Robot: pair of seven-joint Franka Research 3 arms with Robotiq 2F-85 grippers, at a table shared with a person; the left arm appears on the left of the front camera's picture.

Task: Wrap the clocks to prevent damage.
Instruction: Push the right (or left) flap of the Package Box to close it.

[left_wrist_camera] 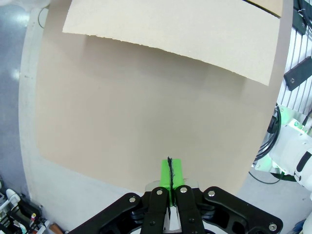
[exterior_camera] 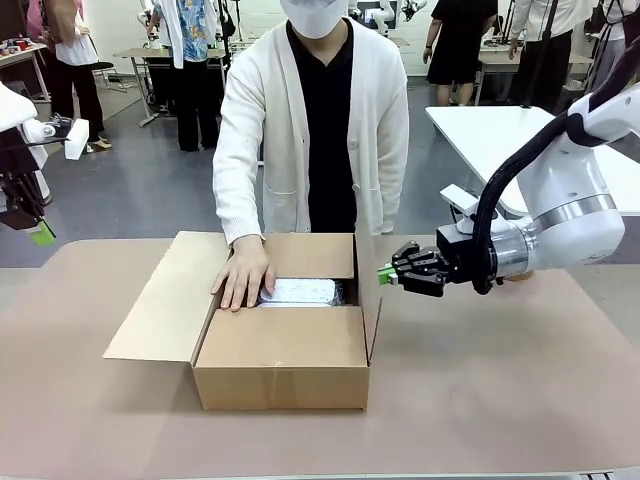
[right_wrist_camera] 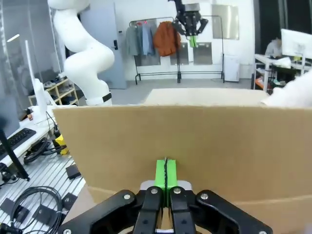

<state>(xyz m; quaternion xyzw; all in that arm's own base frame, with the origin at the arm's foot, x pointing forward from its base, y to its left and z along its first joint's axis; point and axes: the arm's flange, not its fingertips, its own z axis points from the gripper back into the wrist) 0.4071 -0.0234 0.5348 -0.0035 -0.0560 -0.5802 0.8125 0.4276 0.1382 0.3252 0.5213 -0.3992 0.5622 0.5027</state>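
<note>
The wrapped bundle (exterior_camera: 300, 291), white and shiny, lies inside the open box (exterior_camera: 285, 365). It is just past the upright flap (exterior_camera: 366, 290) that the right tool (exterior_camera: 386, 275) points at. A person's hand (exterior_camera: 243, 277) rests on the end of the bundle away from that tool. The right tool is shut tight and empty, with its green tips just beside the flap. The left tool (exterior_camera: 42, 236) hangs well apart from the box, over the tabletop (exterior_camera: 500, 380). It is shut tight and empty too.
</note>
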